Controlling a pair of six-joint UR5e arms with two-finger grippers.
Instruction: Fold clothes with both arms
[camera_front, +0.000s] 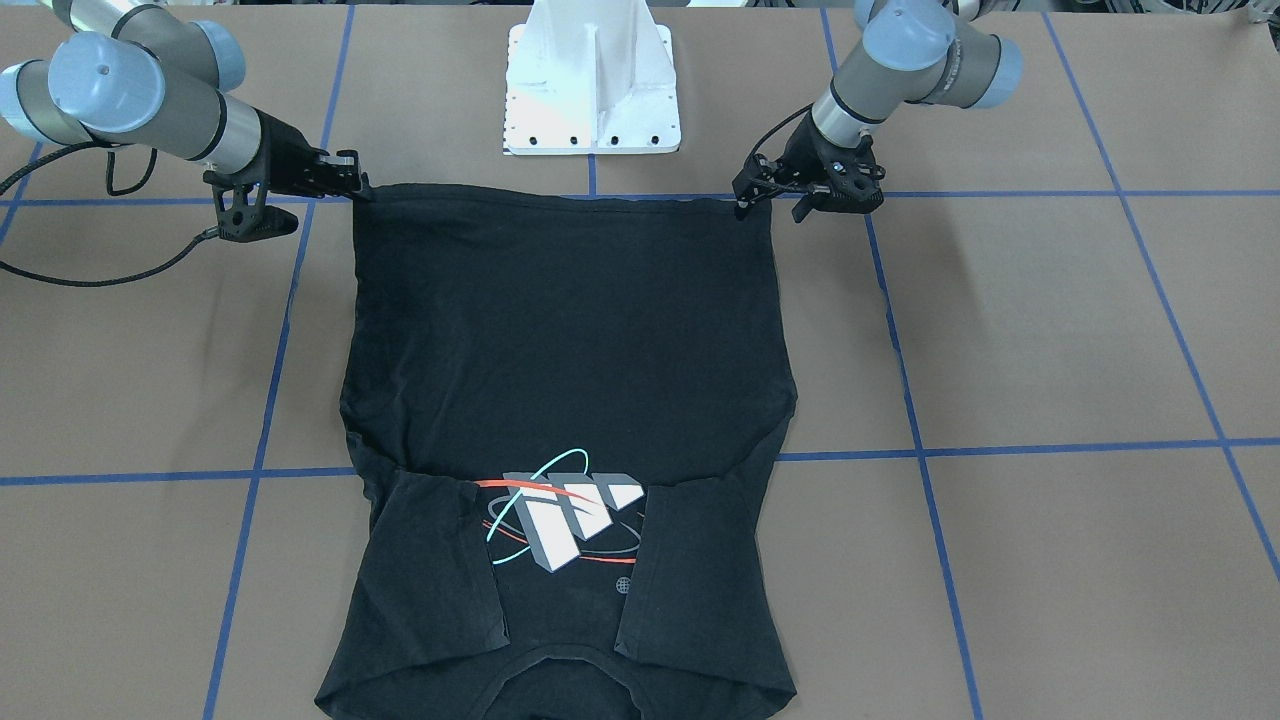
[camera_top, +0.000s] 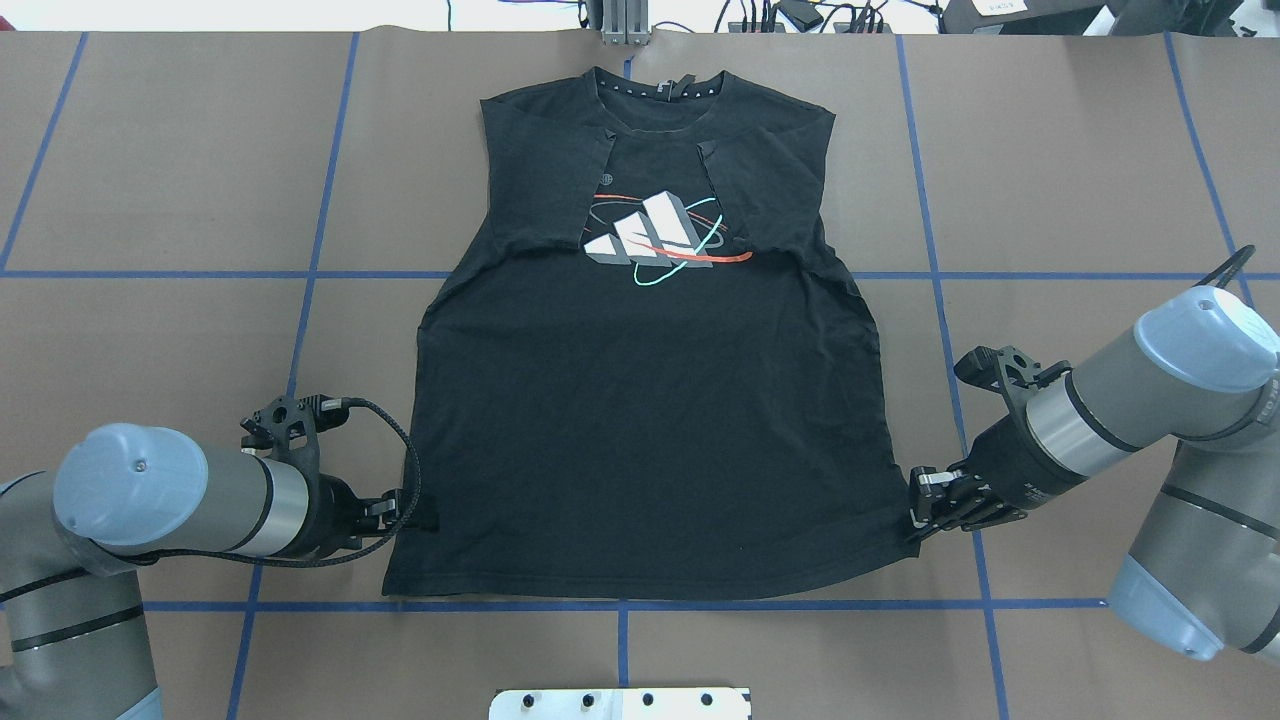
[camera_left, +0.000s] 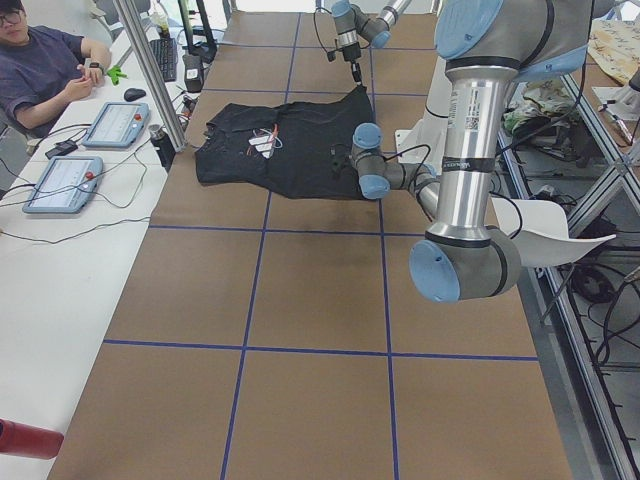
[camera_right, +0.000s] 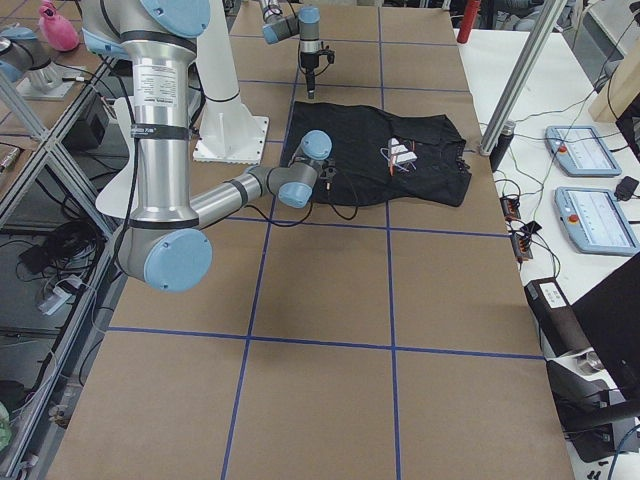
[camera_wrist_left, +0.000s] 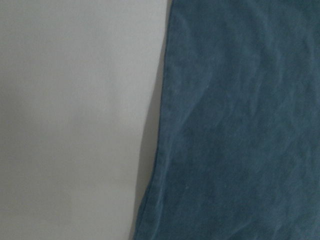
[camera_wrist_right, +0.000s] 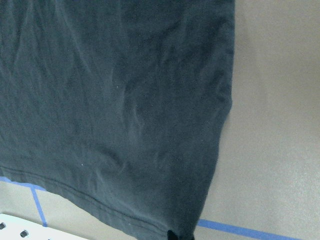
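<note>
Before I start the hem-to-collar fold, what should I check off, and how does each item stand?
1. Both sleeves folded in over the T-shirt chest: ok.
2. left gripper at its hem corner: ok.
3. right gripper at its hem corner: ok.
4. Jaws closed on cloth: right ok, left cannot tell.
5. Hem straight between the grippers: ok.
6. Collar flat, not tucked under: ok.
</note>
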